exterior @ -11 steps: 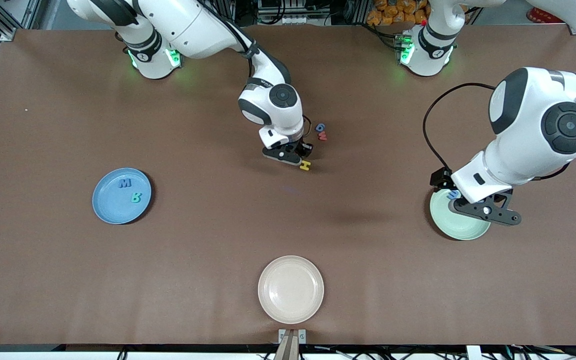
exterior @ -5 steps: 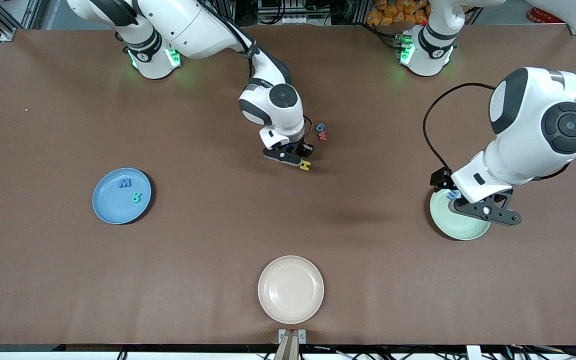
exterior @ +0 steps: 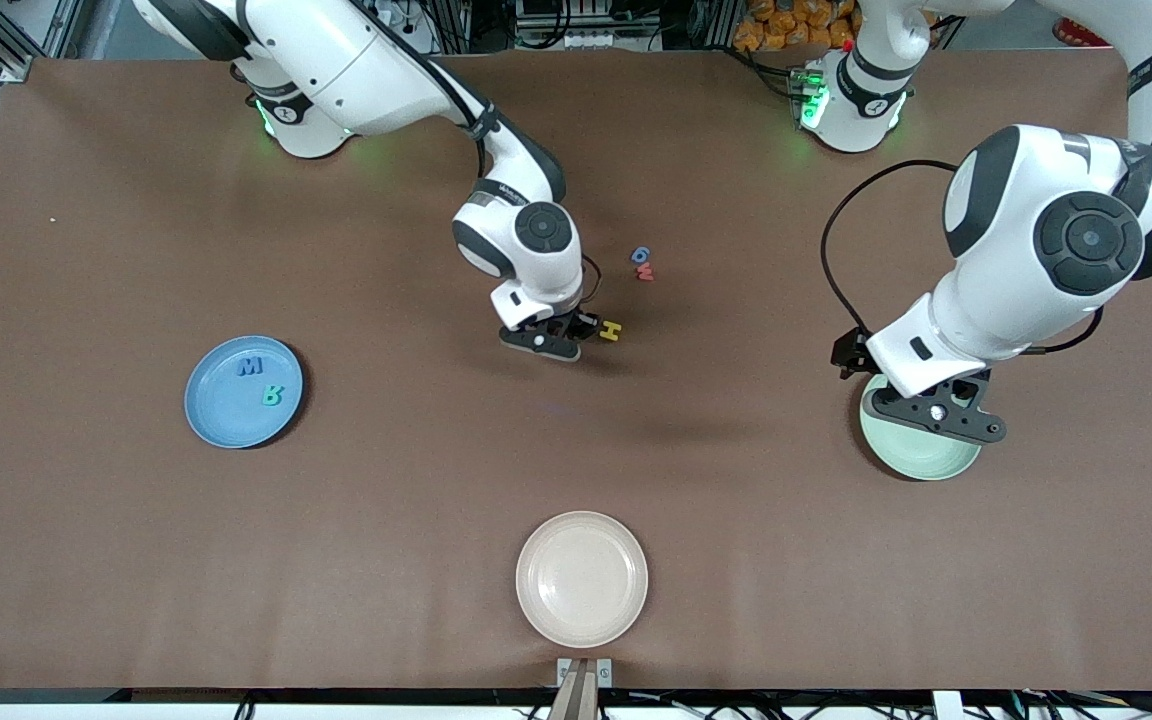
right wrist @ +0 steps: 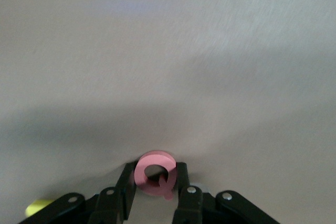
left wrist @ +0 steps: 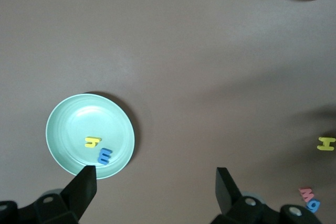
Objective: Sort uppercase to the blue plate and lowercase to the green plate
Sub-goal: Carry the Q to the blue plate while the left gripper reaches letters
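My right gripper [exterior: 548,346] hangs over the middle of the table, shut on the red ring-shaped Q [right wrist: 155,173], which shows between its fingers in the right wrist view. The yellow H [exterior: 611,329] lies beside it. The blue plate [exterior: 224,412] at the right arm's end holds the blue M [exterior: 250,367] and a teal letter [exterior: 272,397]. My left gripper [left wrist: 153,179] is open and holds nothing, over the edge of the green plate [exterior: 921,455]. In that plate [left wrist: 60,129] lie a small yellow h [left wrist: 93,141] and a blue m [left wrist: 105,156]. A blue g [exterior: 642,255] and a dark red w [exterior: 645,272] lie near the H.
A cream plate [exterior: 582,578] sits near the table's front edge, nearest the front camera. Bare brown table lies between the three plates.
My right gripper has shifted toward the blue plate with the Q, uncovering the yellow H. My left gripper, still open, has drifted a little toward the table's middle.
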Available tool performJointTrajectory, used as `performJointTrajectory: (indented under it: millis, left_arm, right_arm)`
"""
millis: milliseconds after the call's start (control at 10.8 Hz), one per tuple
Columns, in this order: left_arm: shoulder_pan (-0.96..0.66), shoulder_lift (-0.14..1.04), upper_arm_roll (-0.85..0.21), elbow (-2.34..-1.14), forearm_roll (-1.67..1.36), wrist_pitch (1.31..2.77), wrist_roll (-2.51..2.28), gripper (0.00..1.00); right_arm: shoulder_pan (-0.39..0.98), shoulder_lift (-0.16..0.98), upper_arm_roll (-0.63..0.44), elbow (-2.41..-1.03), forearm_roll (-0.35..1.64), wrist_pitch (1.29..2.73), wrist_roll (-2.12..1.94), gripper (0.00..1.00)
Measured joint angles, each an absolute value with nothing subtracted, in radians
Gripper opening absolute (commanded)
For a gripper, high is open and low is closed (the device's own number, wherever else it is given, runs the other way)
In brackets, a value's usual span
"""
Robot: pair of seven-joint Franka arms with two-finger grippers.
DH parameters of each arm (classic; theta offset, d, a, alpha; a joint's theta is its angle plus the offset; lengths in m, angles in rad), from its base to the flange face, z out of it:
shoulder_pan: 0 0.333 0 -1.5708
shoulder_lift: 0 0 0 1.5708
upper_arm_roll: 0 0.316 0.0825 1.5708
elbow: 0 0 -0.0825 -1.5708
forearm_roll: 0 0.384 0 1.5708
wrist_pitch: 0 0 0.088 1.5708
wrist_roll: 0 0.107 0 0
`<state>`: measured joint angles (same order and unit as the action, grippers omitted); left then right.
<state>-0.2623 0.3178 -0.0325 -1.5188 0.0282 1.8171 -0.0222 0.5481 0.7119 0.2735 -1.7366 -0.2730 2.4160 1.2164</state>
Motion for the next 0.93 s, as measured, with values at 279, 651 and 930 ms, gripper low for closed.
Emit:
performJointTrajectory:
  millis: [279, 651, 930]
  left_arm:
    - [-0.351, 0.318, -0.042, -1.529, 0.022, 1.804, -0.231, 1.0]
    - [-0.411, 0.32, -0.072, -1.561, -0.023, 1.802, -0.39, 1.0]
    - [-0.44, 0.322, -0.099, -1.62, -0.13, 1.851, -0.566, 1.0]
  right_arm:
    - [0.452, 0.704, 0.273, -1.72, -0.273, 2.339, 1.007, 0.22]
    - [0.353, 0.65, 0.274, -1.711, -0.265, 2.202, 0.758, 0.22]
    - [0.276, 0.594, 0.222, -1.711, -0.197, 2.114, 0.471, 0.22]
